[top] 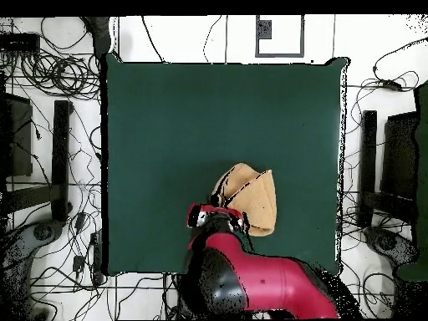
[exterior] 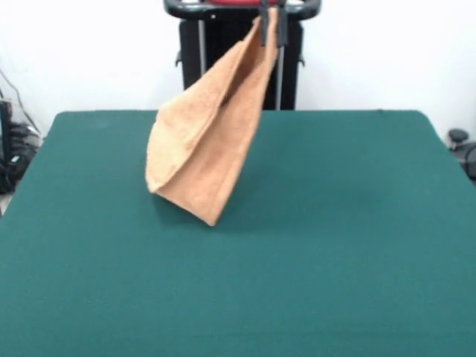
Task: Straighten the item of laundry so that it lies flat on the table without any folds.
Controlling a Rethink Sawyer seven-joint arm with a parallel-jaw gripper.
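**Towel hanging from the gripper**

You have the gripper (exterior: 272, 24) clenched on one corner of the orange-tan terry towel (exterior: 204, 141), which hangs folded, its lowest corner near or touching the green table (exterior: 342, 245), left of centre in the front view.

No readable text, label, brand, number or sign is showing anywhere on the hanging towel (exterior: 204, 145), on the green worktop (exterior: 335, 260), or on the red arm (top: 251, 284).
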